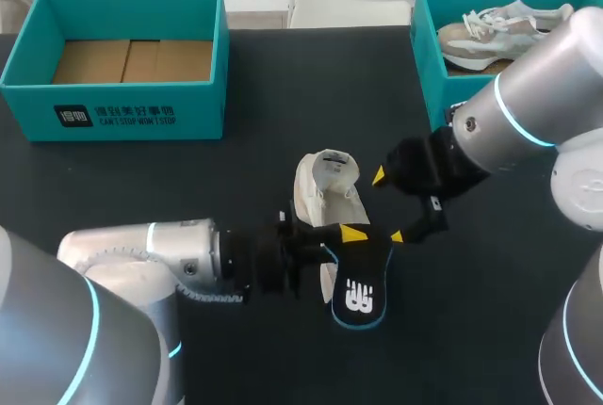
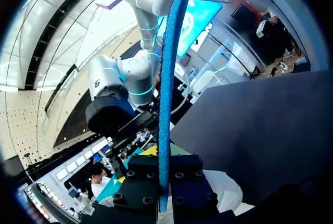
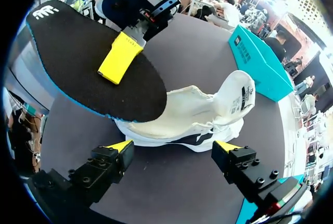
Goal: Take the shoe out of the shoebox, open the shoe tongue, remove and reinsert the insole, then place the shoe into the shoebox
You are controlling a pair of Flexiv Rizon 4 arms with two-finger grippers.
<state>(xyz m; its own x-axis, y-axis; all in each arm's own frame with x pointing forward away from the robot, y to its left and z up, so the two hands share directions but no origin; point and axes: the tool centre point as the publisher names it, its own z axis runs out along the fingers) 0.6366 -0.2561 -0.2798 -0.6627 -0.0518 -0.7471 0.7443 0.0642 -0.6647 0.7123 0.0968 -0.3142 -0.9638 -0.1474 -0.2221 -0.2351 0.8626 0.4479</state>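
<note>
1. The white shoe [image 1: 325,196] is out of its box and rests on the dark table [image 1: 283,94] near the middle, between the two grippers. Its tongue [image 1: 330,164] stands pulled up and away from the opening, so I judge the tongue step done.
2. The black insole [image 1: 359,278] with its blue edge is out of the shoe. It hangs in the air just beside the shoe, on the side nearer the robot. In the right wrist view one end overlaps the shoe's opening, and I cannot tell whether it touches there.
3. The left gripper [image 1: 350,237] is clamped on the insole. The left wrist view shows the insole edge-on, pinched between the two fingers [image 2: 143,182].
4. The right gripper [image 1: 387,205] hovers just beside the shoe on its right. Its yellow tips are spread wide and hold nothing; in its own view the shoe lies ahead of the gap.
5. The teal shoebox [image 1: 113,113] sits well apart at the table's far left and holds only a cardboard floor. A second box [image 1: 429,47] at the far right holds another shoe [image 1: 499,28].
6. By my reading, the taking out, tongue opening and insole removal are complete. The insole must yet go back in, and then the shoe must go into the shoebox.
</note>
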